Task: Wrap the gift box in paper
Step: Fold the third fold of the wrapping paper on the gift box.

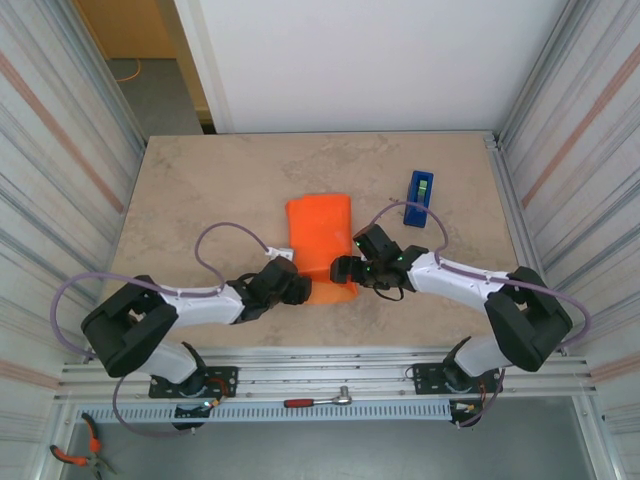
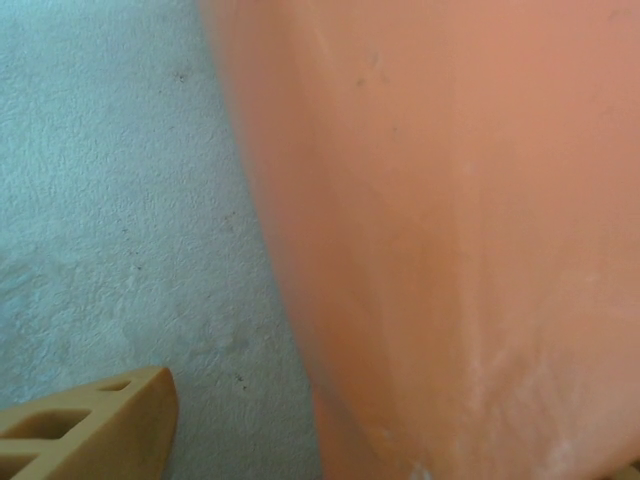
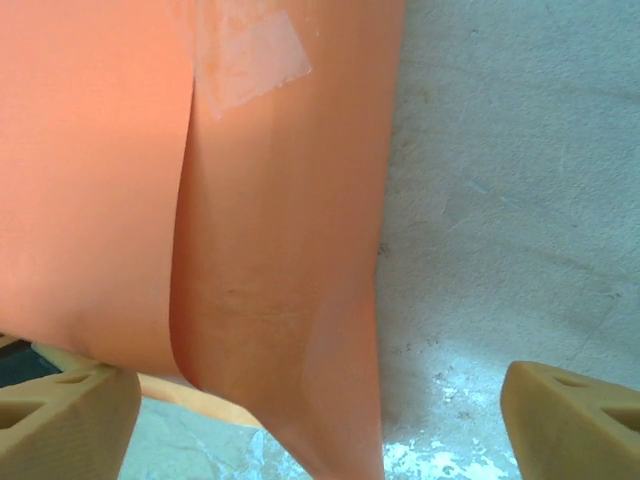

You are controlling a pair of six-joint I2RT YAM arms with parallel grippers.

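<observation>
The orange paper (image 1: 320, 232) lies folded over the gift box in the middle of the table, so the box itself is covered. A strip of clear tape (image 3: 250, 55) holds a seam in the right wrist view. My left gripper (image 1: 297, 287) is at the bundle's near left corner. One of its fingers (image 2: 90, 430) shows beside the paper (image 2: 450, 240), and the other is hidden behind it. My right gripper (image 1: 343, 269) is at the near right corner, its fingers (image 3: 570, 420) wide apart with the loose paper end (image 3: 290, 330) hanging between them, untouched.
A blue tape dispenser (image 1: 419, 197) stands to the back right of the bundle. Ribbed walls close in the table's left and right sides. A wrench (image 1: 318, 401) lies on the front rail between the arm bases, and pliers (image 1: 80, 455) lie at the bottom left.
</observation>
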